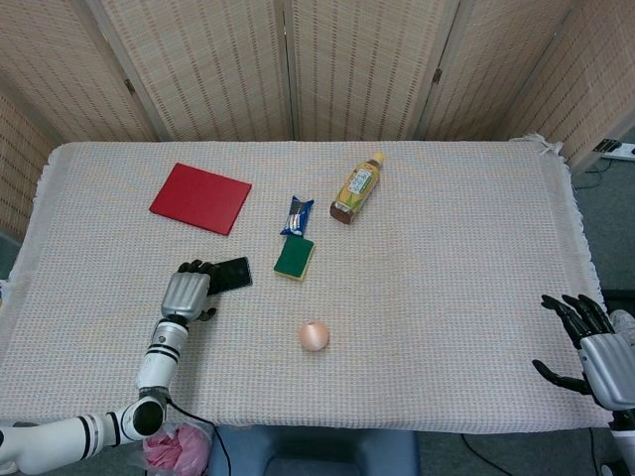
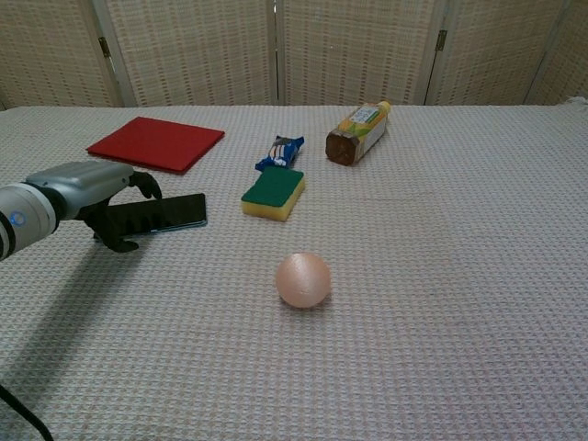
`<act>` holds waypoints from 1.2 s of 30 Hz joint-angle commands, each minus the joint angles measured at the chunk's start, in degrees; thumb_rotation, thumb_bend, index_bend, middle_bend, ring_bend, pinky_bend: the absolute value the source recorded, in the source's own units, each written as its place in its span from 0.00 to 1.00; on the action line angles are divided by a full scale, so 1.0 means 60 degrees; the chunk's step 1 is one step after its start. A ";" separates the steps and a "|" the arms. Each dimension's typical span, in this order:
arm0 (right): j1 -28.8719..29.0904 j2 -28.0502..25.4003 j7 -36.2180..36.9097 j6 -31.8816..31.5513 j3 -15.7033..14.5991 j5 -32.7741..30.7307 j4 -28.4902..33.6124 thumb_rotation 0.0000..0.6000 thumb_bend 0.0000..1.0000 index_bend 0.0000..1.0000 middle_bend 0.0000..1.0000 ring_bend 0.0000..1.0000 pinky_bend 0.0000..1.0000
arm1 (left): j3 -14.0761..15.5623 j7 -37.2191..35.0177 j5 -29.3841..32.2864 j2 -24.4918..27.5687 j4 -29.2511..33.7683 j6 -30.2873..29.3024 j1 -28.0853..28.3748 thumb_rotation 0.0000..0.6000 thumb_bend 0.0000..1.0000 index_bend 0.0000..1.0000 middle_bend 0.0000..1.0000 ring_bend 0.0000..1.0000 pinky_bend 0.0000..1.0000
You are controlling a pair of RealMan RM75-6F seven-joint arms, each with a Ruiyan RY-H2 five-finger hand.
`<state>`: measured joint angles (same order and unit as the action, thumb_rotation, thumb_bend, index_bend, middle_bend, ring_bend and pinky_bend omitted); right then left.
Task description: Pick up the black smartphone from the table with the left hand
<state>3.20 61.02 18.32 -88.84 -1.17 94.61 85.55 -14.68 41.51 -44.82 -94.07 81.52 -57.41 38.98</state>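
The black smartphone [image 1: 231, 274] [image 2: 171, 211] lies flat on the table's left side. My left hand [image 1: 188, 292] [image 2: 84, 186] is over its left end. The fingers [image 2: 147, 183] curve above the phone's far edge and the thumb [image 2: 118, 241] reaches down at its near edge. The phone's left end is hidden behind the hand, and I see no firm grip on it. My right hand [image 1: 596, 346] hangs at the table's right front corner with its fingers spread and nothing in it; the chest view does not show it.
A red notebook [image 1: 200, 197] [image 2: 156, 142] lies behind the phone. To its right are a green sponge [image 1: 294, 257] [image 2: 273, 192], a blue snack packet [image 1: 296, 214] and a lying bottle [image 1: 357, 186]. A pink ball [image 1: 314, 335] [image 2: 303, 279] sits near the front.
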 commanded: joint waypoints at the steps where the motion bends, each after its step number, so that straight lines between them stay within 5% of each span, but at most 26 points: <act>1: -0.0008 -0.0014 -0.0003 -0.0008 0.0003 -0.0006 0.0010 1.00 0.13 0.11 0.20 0.12 0.09 | -0.0057 0.0074 0.0335 -0.0242 -0.0284 -0.0043 0.0204 1.00 0.29 0.25 0.24 0.16 0.18; 24: -0.0030 -0.0028 0.0040 0.0084 0.0009 -0.0111 -0.0020 1.00 0.13 0.11 0.20 0.12 0.09 | -0.0148 -0.0325 0.1185 -0.0802 -0.1610 0.0078 0.0884 1.00 0.34 0.36 0.37 0.24 0.18; 36: -0.0080 -0.0054 0.0045 0.0046 0.0009 -0.0130 -0.0018 1.00 0.13 0.11 0.20 0.12 0.09 | -0.0146 -0.0768 0.0929 -0.0811 -0.2097 0.0162 0.0992 1.00 0.50 0.43 0.47 0.31 0.18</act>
<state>2.73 60.71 18.60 -88.57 -1.13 93.83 85.44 -15.55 37.06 -39.07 -99.08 68.96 -56.43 44.89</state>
